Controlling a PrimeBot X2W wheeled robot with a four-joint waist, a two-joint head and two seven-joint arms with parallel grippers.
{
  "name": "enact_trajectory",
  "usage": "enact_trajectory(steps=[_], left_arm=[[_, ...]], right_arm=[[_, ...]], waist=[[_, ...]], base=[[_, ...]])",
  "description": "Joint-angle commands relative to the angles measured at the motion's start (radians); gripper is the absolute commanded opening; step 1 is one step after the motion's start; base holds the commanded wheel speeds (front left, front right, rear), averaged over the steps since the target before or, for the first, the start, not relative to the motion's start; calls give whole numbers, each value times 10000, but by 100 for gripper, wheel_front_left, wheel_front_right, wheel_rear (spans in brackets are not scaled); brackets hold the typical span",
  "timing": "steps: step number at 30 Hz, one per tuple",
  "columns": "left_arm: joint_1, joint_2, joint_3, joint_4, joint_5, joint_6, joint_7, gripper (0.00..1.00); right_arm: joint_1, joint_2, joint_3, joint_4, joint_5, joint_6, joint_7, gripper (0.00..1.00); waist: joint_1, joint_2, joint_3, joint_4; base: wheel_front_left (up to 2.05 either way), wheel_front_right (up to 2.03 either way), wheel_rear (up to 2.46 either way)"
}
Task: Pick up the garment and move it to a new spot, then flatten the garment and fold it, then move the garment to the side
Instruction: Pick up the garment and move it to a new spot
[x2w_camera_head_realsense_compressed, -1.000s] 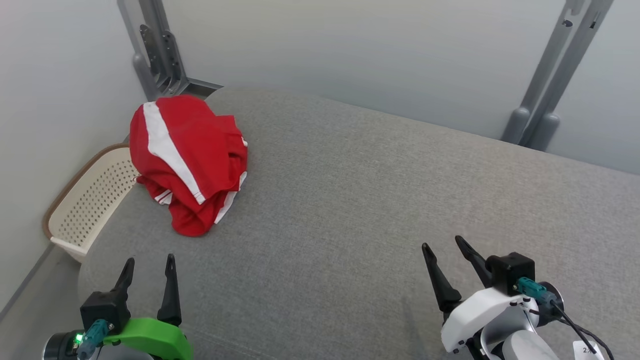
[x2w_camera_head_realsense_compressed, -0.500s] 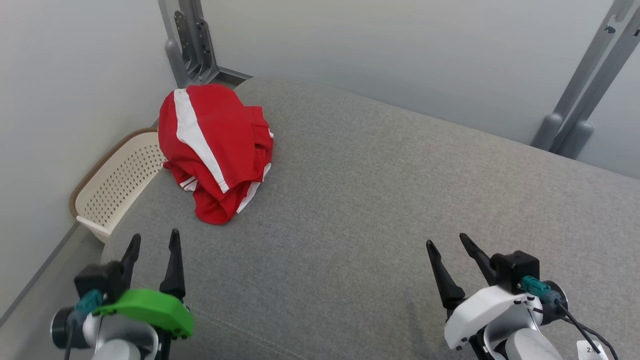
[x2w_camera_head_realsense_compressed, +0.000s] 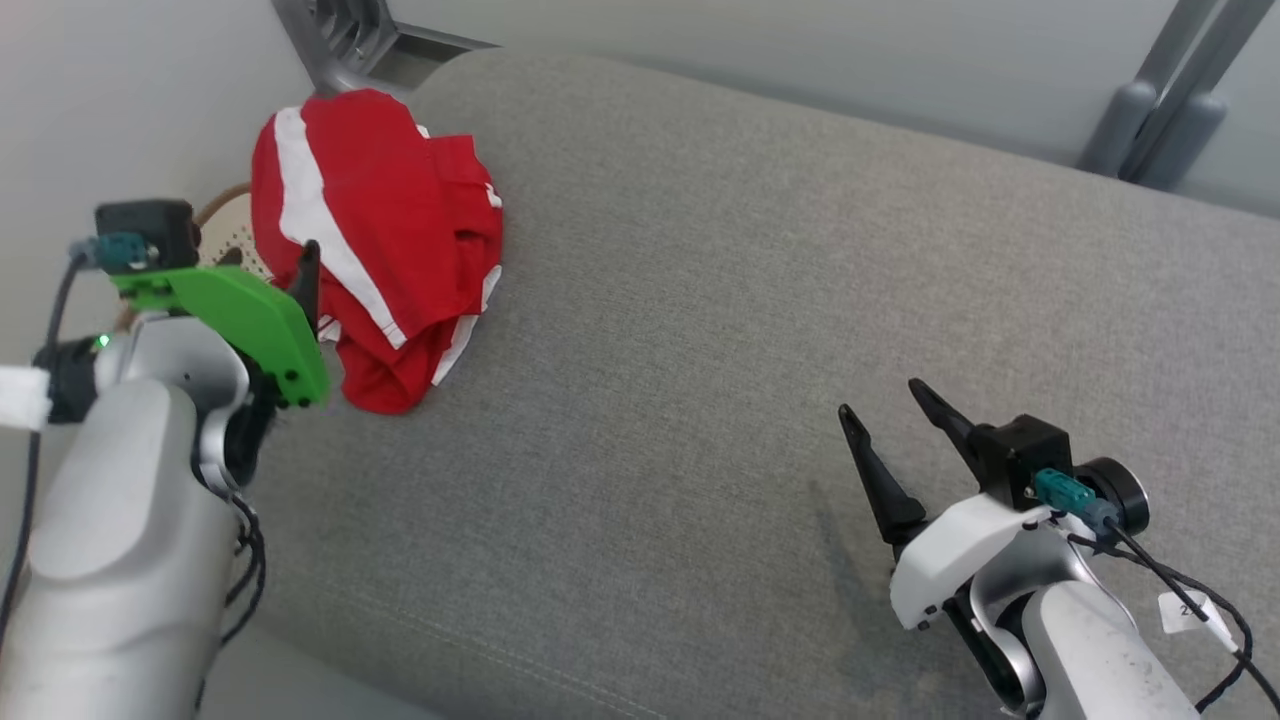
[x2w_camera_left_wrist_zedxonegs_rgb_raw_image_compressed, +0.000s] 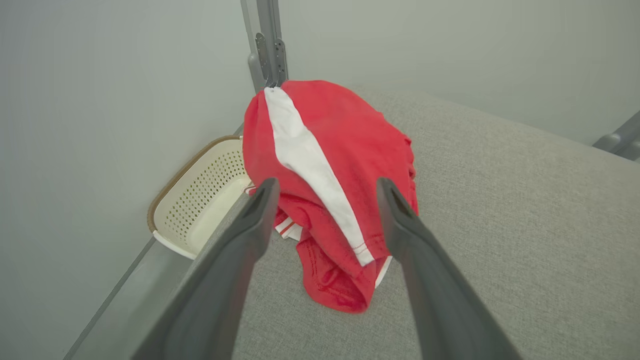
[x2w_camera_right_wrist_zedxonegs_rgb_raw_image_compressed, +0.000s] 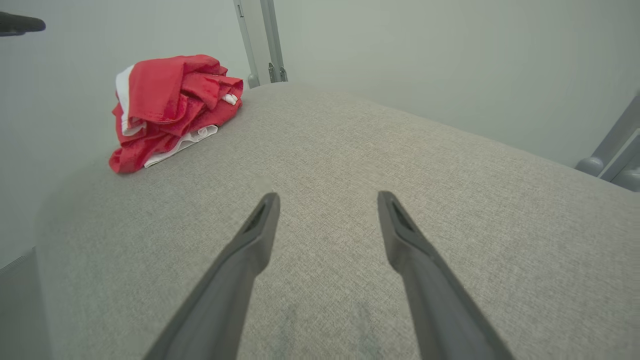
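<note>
1 red garment (x2w_camera_head_realsense_compressed: 390, 220) heaped on cushion (x2w_camera_head_realsense_compressed: 750, 300); 1 basket (x2w_camera_left_wrist_zedxonegs_rgb_raw_image_compressed: 210, 190); left fingers (x2w_camera_left_wrist_zedxonegs_rgb_raw_image_compressed: 250, 225), right fingers (x2w_camera_right_wrist_zedxonegs_rgb_raw_image_compressed: 250, 240) spread, empty.

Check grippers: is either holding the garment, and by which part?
Nothing is held. The left gripper is open, pointing at the crumpled red garment; the right gripper is open above the grey cushion.

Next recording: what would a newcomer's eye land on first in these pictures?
The crumpled red garment with white stripes stands out, heaped at the far left corner of the grey fabric-covered surface. The left end effector, under its bright green cover, points open at the heap, with a cream perforated basket down beside that corner. The right end effector hangs open over bare fabric at the near right.
</note>
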Motion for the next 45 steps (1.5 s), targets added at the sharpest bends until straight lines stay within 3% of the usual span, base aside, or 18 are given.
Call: enact_trajectory(steps=[1,7,16,22,23,24,25,30,37,45], left_arm=[[-485,142,-44,216,19,0,247,100],[-1556,277,-19,1066,-216,-148,1220,100],[-2282,476,-27,2192,-231,554,2433,100],[-2277,598,-12,2507,-101,877,2088,100],[-2284,606,-22,2525,-42,941,1902,45],[-2295,617,-46,2542,-4,954,1737,8],[-2307,591,-43,2573,-6,941,1592,0],[-2426,308,-6,2688,-102,857,897,0],[-2902,392,-384,2434,403,731,-135,0],[-3706,240,-1239,1599,1217,373,-1181,0]], right_arm=[[-161,-171,41,-164,-44,1,121,100],[-116,-468,121,-722,-69,1,549,100],[80,-768,201,-1533,-81,1,1030,100],[178,-845,180,-1738,-56,1,1100,100],[203,-832,174,-1750,-70,1,1107,100],[232,-816,179,-1751,-79,1,1118,100],[252,-806,183,-1740,-87,1,1118,100],[325,-748,193,-1589,-76,1,1026,100],[420,-453,322,-1092,143,1,674,100],[859,-53,194,-356,331,1,100,100]], waist=[[0,0,1032,-721],[0,0,1653,-1092],[0,0,2328,-1613],[0,0,2375,-1728],[0,0,2367,-1725],[0,0,2349,-1719],[0,0,2320,-1702],[0,0,2025,-1494],[0,0,997,-1469],[0,0,-468,-2172]], base=[[0,0,0],[0,0,0],[0,0,0],[0,0,0],[0,0,0],[0,0,0],[0,0,0],[0,0,0],[0,0,0],[0,0,0]])
